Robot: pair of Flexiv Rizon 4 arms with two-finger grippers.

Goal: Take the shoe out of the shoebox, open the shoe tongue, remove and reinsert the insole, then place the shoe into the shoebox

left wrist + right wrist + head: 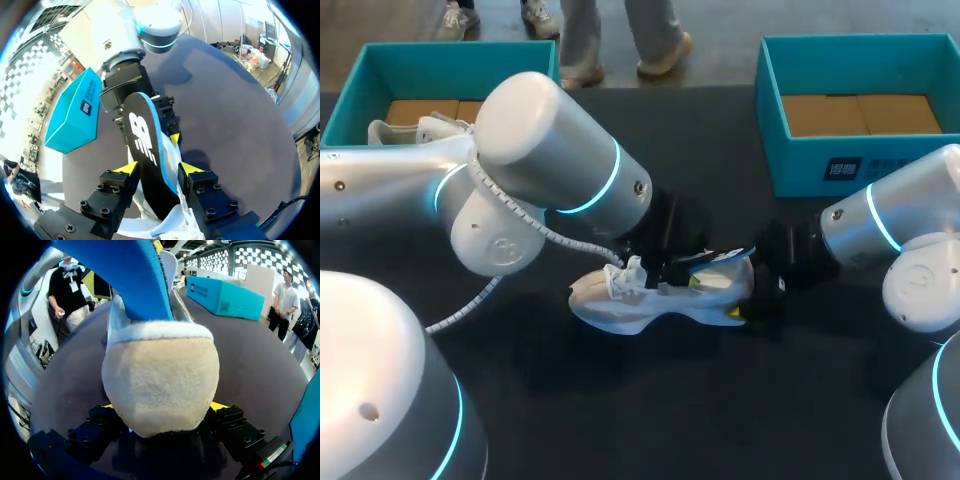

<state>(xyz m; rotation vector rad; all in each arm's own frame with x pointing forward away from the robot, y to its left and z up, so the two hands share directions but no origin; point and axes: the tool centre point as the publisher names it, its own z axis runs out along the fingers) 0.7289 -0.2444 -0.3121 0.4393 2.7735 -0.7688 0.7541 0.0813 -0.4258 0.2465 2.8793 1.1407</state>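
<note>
A white shoe (660, 298) stands upright in the middle of the dark table. My left gripper (159, 169) is over its opening and part open around the insole (145, 145), which is black on top and blue beneath and stands half out of the shoe (170, 222). Both yellow tips are at the insole's edges. My right gripper (162, 407) is at the heel (160, 380), shut on it from both sides. The insole's blue underside (130, 275) rises ahead of it. In the head view the left gripper (670, 262) is above the shoe and the right gripper (760, 290) at its right end.
A teal shoebox (790, 140) stands open at the back right, showing its cardboard floor. A second teal box (350, 100) at the back left holds another white shoe (415, 128). My left arm's cable (520, 225) hangs close to the shoe's laces.
</note>
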